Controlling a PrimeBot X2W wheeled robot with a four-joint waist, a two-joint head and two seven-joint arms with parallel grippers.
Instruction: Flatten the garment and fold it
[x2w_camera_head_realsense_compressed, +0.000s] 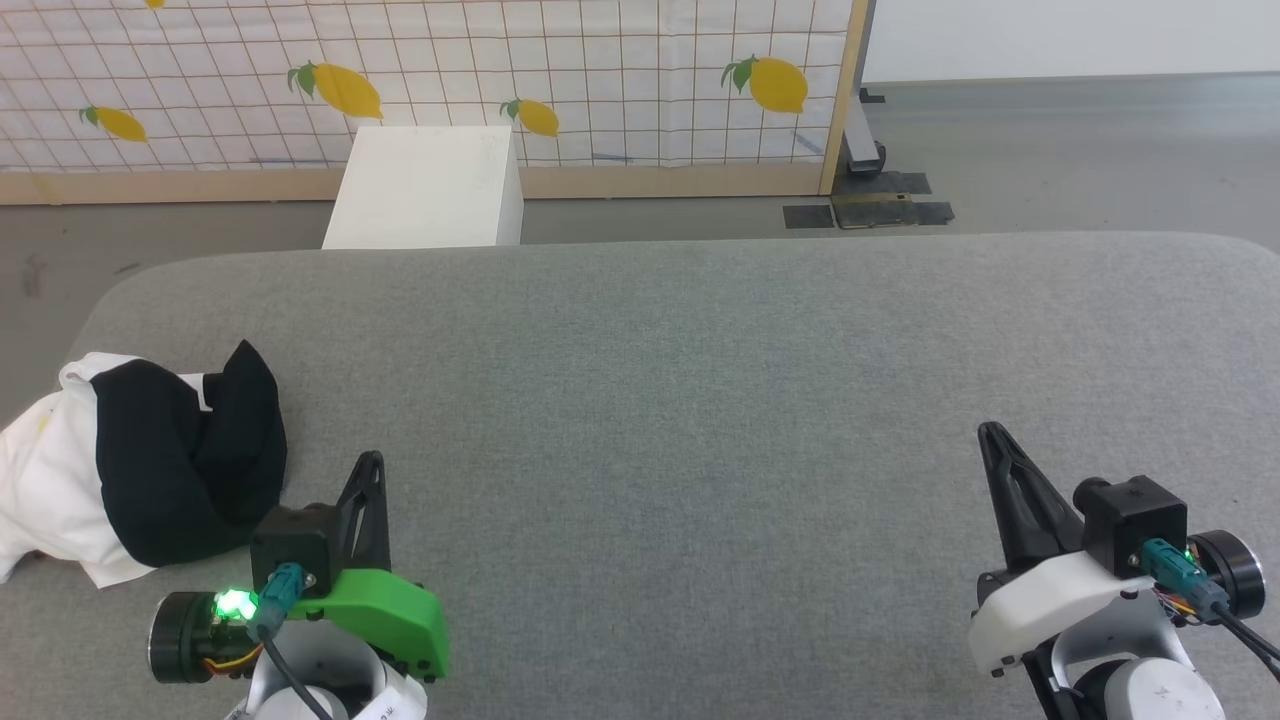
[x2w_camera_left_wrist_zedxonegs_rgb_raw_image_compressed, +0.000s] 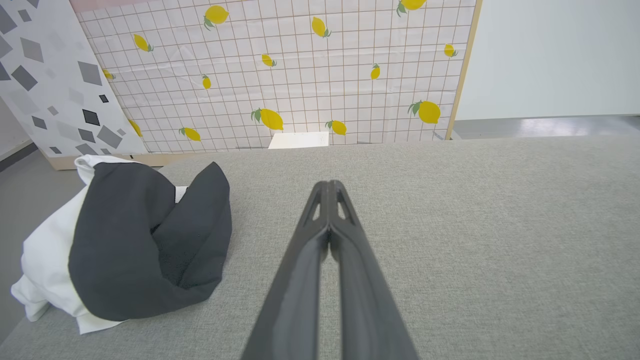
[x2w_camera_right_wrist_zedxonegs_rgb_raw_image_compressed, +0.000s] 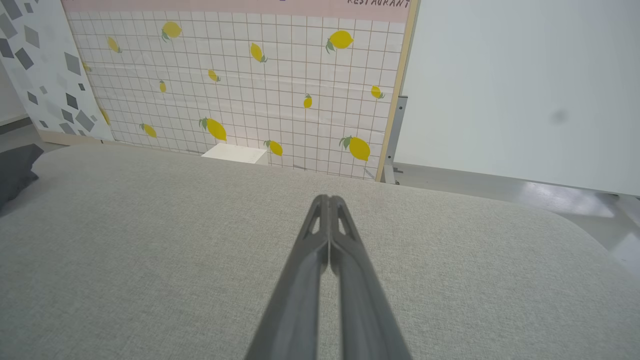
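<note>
Left tool (x2w_camera_head_realsense_compressed: 372, 463) (x2w_camera_left_wrist_zedxonegs_rgb_raw_image_compressed: 330, 186): mine, its two dark fingers pressed together on nothing, just right of the garment (x2w_camera_head_realsense_compressed: 170, 470) (x2w_camera_left_wrist_zedxonegs_rgb_raw_image_compressed: 130, 240) and clear of the cloth.
Right tool (x2w_camera_head_realsense_compressed: 990, 432) (x2w_camera_right_wrist_zedxonegs_rgb_raw_image_compressed: 329, 199): mine too, fingers together with nothing between them, well apart from the garment, far to its right.
Garment: a crumpled heap, black sleeve cloth bunched over the white body, at the left end of the bench (x2w_camera_head_realsense_compressed: 700, 380), its white part drooping past the edge.
Bench: grey fabric, stretching rightward from the garment under both my tools.
White box (x2w_camera_head_realsense_compressed: 425, 190): on the floor beyond the bench, behind the garment and to its right.
Lemon-print panel (x2w_camera_head_realsense_compressed: 600, 80): upright behind the box, farthest from the garment.
</note>
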